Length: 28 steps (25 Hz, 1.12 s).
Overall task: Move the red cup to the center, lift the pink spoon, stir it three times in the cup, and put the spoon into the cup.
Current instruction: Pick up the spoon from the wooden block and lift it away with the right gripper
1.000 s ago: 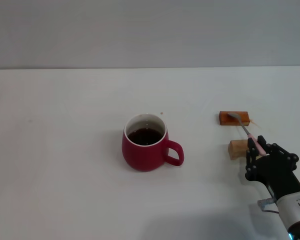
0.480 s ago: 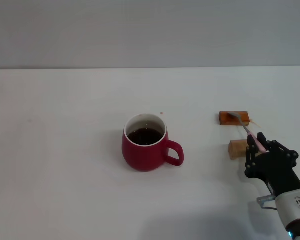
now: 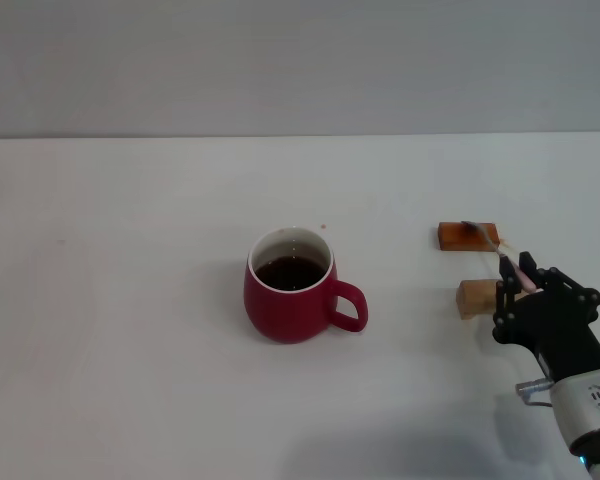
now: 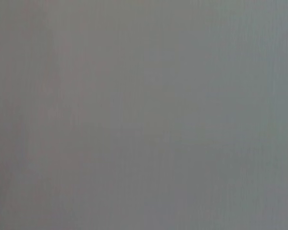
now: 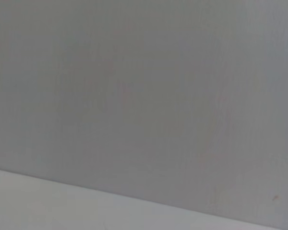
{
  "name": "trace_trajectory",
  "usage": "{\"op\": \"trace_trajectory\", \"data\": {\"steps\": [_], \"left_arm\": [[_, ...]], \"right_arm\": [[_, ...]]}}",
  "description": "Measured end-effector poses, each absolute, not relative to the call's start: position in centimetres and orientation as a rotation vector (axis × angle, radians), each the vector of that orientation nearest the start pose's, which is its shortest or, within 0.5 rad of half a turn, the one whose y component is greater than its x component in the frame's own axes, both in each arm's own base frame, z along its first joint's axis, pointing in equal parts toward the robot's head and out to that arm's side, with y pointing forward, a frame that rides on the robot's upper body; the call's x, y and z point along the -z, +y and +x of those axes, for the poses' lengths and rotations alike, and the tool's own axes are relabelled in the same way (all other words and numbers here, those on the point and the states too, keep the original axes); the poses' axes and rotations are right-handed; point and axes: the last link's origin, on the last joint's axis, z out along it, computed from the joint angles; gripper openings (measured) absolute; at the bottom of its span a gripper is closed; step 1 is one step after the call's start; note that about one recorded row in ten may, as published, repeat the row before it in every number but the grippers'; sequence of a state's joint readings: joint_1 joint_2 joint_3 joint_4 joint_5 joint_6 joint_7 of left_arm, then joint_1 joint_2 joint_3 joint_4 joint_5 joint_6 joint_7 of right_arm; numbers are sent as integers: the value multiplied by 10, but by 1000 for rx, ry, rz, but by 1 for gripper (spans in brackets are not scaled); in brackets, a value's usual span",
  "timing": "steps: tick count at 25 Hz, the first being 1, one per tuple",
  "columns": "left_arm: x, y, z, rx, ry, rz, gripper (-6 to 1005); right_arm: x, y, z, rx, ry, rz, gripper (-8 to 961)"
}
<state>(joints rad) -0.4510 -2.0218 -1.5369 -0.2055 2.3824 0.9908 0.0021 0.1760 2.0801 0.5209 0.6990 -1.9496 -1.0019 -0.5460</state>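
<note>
On the right of the surface (image 3: 130, 350), the right gripper (image 3: 525, 275) has clenched the pink spoon (image 3: 500, 255) and raised it a little; the red cup (image 3: 292, 287) stays central.

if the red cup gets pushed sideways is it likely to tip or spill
Tipping seems unlikely: the red cup looks squat and wider at its base. It holds dark liquid well below the rim, so a gentle push probably won't spill. It looks glazed, so it may slide easily on the table.
</note>
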Motion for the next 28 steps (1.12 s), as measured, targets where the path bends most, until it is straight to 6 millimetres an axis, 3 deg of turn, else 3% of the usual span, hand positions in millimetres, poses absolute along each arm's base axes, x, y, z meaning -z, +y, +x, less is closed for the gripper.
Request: {"op": "trace_trajectory", "data": {"steps": [28], "left_arm": [[-84,355,-387,533,-669,-1081,827]], "right_arm": [[76,278,268,-511,455,-1628,138]]}}
